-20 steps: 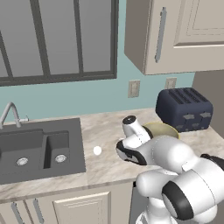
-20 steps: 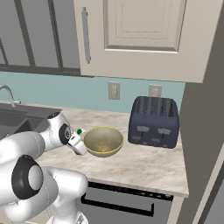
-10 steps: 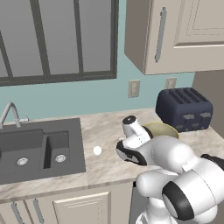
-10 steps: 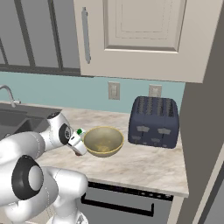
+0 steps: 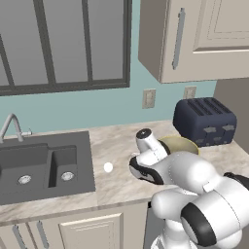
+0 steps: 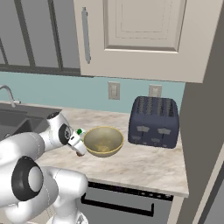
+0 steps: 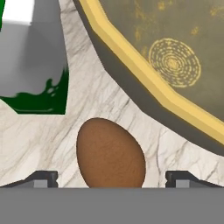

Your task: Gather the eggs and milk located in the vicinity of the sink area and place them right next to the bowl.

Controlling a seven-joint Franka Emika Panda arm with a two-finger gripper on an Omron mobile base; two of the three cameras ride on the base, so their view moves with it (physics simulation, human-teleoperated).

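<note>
We are holding our two-finger gripper (image 7: 111,177) wide open just above the marble counter (image 7: 100,100), with the dark fingertips (image 7: 41,177) standing well apart on either side of the small brown oval egg (image 7: 110,154) and gripping nothing. The egg is lying on the counter between them, just beside the rim of the wide yellowish-tan bowl (image 7: 175,65). The green-and-white milk carton (image 7: 33,57) is sitting close by on the other side of the egg.

From the left base camera we are seeing the small white egg (image 5: 108,167) resting on the counter between the dark grey double-basin sink (image 5: 41,165) and our arm. From the right base camera we are seeing the carton's green cap (image 6: 80,131) beside the bowl (image 6: 103,141), with the dark blue toaster (image 6: 154,121) standing just beyond.
</note>
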